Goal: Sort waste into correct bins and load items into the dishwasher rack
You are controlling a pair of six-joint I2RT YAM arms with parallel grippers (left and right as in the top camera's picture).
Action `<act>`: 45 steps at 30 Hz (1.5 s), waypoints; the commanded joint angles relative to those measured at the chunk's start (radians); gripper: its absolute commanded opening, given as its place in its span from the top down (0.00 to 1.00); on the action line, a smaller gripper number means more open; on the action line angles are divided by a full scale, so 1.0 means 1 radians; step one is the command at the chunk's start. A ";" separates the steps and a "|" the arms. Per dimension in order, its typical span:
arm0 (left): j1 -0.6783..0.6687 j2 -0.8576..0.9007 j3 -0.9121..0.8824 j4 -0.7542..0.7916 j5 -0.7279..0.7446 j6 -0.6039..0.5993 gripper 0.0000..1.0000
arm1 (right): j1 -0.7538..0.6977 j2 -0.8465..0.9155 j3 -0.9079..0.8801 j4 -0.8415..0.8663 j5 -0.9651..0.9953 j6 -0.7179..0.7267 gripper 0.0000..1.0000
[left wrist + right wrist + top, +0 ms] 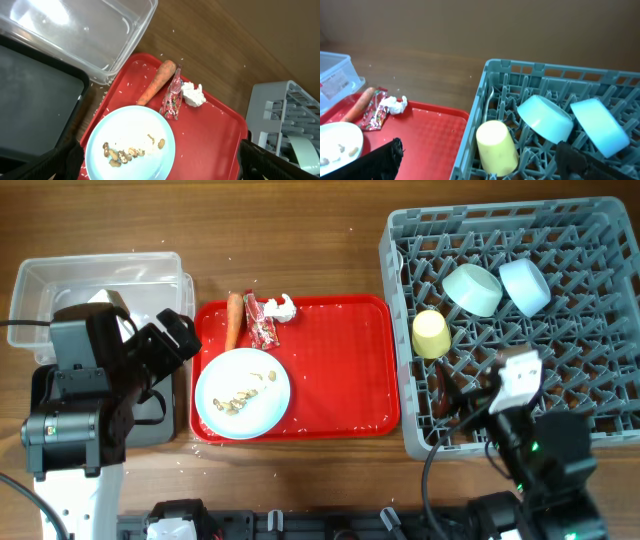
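Observation:
A pale blue plate (242,393) with beige crumbs (250,388) lies on the red tray. Behind it lie the orange carrot (234,320), the red-and-white wrapper (262,322) and the white tissue wad (284,307). The grey rack (600,330) holds the mint bowl (472,288), the light blue bowl (524,284) and the yellow cup (431,334). I do not see the spoon. My left gripper (170,345) is open and empty near the clear tub's front right corner. My right gripper (460,395) is open and empty over the rack's front left, near the cup (496,145).
The clear tub (100,280) stands at the back left, with the black tray (150,420) in front of it under my left arm. The red tray (340,370) lies between the bins and the rack. Its right half is bare.

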 commanded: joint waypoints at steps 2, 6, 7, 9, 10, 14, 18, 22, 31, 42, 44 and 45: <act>-0.003 0.000 0.009 0.003 -0.009 -0.010 0.00 | -0.005 -0.210 -0.196 0.097 0.013 -0.018 0.00; -0.003 0.000 0.009 0.003 -0.009 -0.010 0.00 | -0.005 -0.359 -0.344 0.171 0.012 -0.003 0.00; -0.003 0.000 0.009 0.003 -0.009 -0.010 0.00 | -0.005 -0.371 -0.377 0.202 0.013 0.017 0.00; -0.003 0.000 0.009 0.003 -0.009 -0.010 0.00 | -0.005 -0.371 -0.429 0.267 0.009 0.023 0.00; -0.003 0.000 0.009 0.003 -0.009 -0.010 0.00 | -0.005 -0.371 -0.451 0.294 0.009 0.043 0.00; -0.003 0.000 0.009 0.003 -0.009 -0.010 0.00 | -0.005 -0.371 -0.531 0.411 0.009 0.043 0.00; -0.003 0.000 0.009 0.003 -0.009 -0.010 0.00 | -0.005 -0.371 -0.563 0.480 0.009 0.039 0.00; -0.003 0.000 0.009 0.003 -0.009 -0.010 0.00 | -0.005 -0.371 -0.563 0.479 0.009 0.039 0.00; -0.003 0.000 0.009 0.003 -0.009 -0.010 0.00 | -0.005 -0.370 -0.563 0.479 0.009 0.040 0.00; -0.003 0.000 0.009 0.003 -0.009 -0.010 0.00 | -0.005 -0.370 -0.563 0.479 0.010 0.040 0.00; -0.003 0.000 0.009 0.004 -0.009 -0.010 0.00 | -0.005 -0.370 -0.563 0.479 0.009 0.040 0.00; -0.003 0.000 0.009 0.003 -0.009 -0.010 0.00 | -0.005 -0.370 -0.563 0.479 0.009 0.039 0.00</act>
